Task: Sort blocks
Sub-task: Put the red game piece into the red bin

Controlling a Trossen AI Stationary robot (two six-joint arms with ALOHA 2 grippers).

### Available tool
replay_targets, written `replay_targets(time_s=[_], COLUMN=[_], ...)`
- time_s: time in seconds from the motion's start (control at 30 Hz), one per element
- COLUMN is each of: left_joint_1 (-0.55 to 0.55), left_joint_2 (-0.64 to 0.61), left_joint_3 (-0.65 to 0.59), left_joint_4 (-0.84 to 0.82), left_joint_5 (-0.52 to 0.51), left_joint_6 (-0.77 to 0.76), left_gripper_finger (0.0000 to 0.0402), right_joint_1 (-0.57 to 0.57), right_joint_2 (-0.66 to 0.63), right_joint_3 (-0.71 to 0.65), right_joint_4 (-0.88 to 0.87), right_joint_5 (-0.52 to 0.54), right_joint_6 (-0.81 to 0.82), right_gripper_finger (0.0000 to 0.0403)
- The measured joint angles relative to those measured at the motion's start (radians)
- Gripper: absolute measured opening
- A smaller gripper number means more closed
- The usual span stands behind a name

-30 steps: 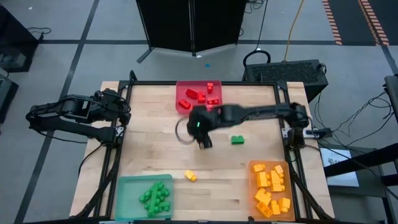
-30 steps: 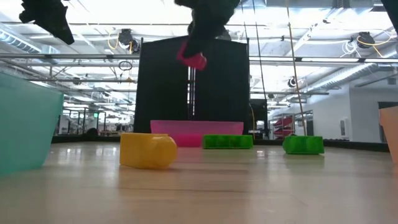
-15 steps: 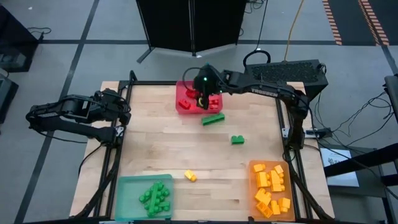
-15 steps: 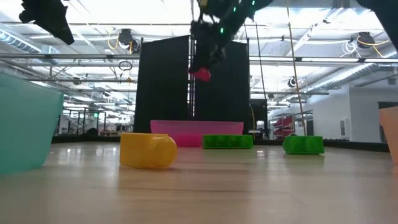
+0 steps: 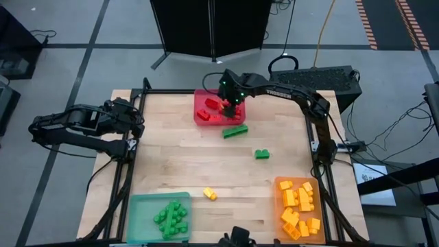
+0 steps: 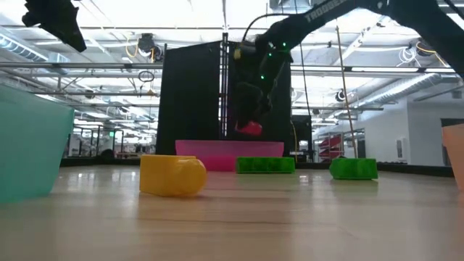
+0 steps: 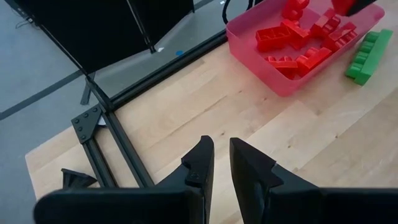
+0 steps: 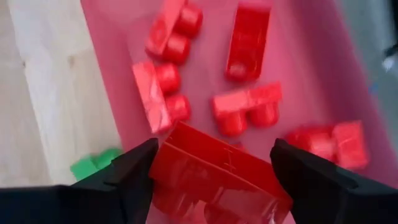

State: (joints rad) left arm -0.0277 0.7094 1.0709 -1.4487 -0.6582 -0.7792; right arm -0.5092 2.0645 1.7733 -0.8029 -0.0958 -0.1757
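My right gripper point(image 5: 230, 103) hangs over the red tray point(image 5: 199, 118) at the table's far edge, shut on a red block point(image 8: 211, 174) just above the red blocks lying in that tray. A long green block point(image 5: 234, 131) lies on the table by the tray's near side. A small green block point(image 5: 262, 154) and a yellow block point(image 5: 210, 194) lie farther toward the near edge. My left gripper point(image 7: 221, 146) waits above the table's far left corner, slightly open, with nothing between its fingers. My right gripper pinches the red block's two opposite ends point(image 8: 163, 163) between its two fingers point(image 8: 130, 171), slanting down from above. The block is lifted clear, hanging just over the tray's blocks point(image 6: 250, 128).
A green tray point(image 5: 137, 206) with green blocks stands at the near left, an orange tray point(image 5: 280, 185) with yellow-orange blocks at the near right. The black frame point(image 5: 309, 123) runs along the table's edges. Bare wood lies between the trays.
My right gripper has carried the red block from the table's middle toward the far edge, arriving over the red tray, then sunk toward it while rolling its wrist. The block stays pinched and clear of everything.
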Motion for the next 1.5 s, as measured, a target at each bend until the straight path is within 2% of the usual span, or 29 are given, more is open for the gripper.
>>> replay_targets(time_s=[0.37,0.83,1.13,1.3,1.37,1.5], left_joint_1=[0.000,0.000,0.000,0.000,0.000,0.000], left_joint_2=[0.000,0.000,0.000,0.000,0.000,0.000], left_joint_3=[0.000,0.000,0.000,0.000,0.000,0.000], left_joint_4=[0.000,0.000,0.002,0.003,0.003,0.003], left_joint_5=[0.000,0.000,-0.002,-0.009,-0.009,-0.013], left_joint_6=[0.000,0.000,0.000,0.000,0.000,0.001], left_gripper_finger=[0.0059,0.0059,0.0059,0.0059,0.0059,0.0059], right_joint_1=[-0.035,-0.035,-0.041,-0.041,-0.035,-0.011], right_joint_2=[0.072,0.072,0.019,0.019,0.023,0.024], right_joint_3=[0.000,0.000,0.000,0.000,0.000,0.000], right_joint_4=[-0.098,-0.117,-0.122,-0.147,-0.156,-0.162], right_joint_5=[-0.036,-0.037,-0.028,-0.032,0.004,0.197], right_joint_6=[-0.005,-0.074,-0.111,-0.186,-0.234,-0.322], right_gripper_finger=[0.0285,0.0299,0.0300,0.0300,0.0300,0.0300])
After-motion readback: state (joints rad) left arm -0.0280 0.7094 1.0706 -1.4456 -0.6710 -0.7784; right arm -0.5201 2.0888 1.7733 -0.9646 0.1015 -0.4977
